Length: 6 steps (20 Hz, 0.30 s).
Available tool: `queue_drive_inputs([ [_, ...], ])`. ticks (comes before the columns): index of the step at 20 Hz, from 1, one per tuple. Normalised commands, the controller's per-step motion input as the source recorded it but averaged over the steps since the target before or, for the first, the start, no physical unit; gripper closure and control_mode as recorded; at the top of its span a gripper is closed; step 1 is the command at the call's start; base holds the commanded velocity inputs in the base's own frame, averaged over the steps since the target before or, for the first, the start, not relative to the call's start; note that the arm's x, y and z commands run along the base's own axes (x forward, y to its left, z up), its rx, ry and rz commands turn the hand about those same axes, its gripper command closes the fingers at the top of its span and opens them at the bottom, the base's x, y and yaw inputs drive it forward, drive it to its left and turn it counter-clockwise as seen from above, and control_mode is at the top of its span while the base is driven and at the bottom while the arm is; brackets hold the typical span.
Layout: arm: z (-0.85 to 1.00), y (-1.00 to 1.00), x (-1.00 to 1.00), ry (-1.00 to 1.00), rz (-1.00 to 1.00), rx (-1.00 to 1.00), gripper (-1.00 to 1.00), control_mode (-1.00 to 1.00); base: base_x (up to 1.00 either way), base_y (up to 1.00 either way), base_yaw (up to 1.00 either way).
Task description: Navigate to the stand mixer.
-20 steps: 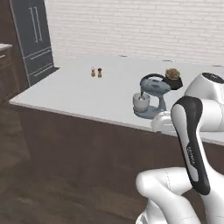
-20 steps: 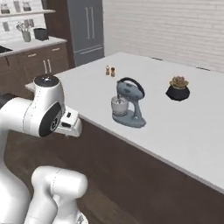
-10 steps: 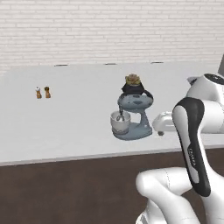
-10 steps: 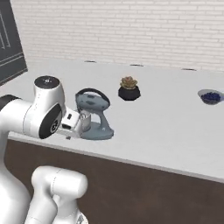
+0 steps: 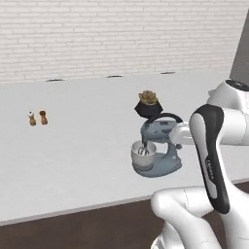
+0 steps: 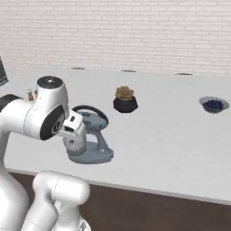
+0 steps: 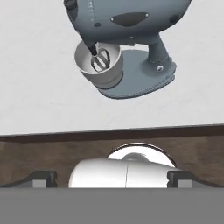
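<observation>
Stand mixer (image 5: 156, 151) sits near counter (image 5: 73, 160) front edge, directly ahead of base, potted plant (image 5: 148, 104) behind it. Hand (image 7: 109, 178) fingertips wide apart, empty. Judgement: nearly arrived; creep forward squarely, stop short of counter edge

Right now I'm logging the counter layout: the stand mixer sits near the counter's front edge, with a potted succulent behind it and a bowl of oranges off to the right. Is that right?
Not quite. The bowl holds dark blue berries, not oranges, as the right base view shows. The rest stands: the stand mixer sits near the counter's front edge, with the potted succulent behind it.
</observation>
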Motion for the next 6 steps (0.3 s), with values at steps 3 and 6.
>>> queue_drive_inputs([
  [3, 0.00, 0.00, 0.00, 0.00, 0.00, 0.00, -1.00, 1.00, 0.00, 0.00, 0.00],
  [6, 0.00, 0.00, 0.00, 0.00, 0.00, 0.00, -1.00, 1.00, 0.00, 0.00, 0.00],
])
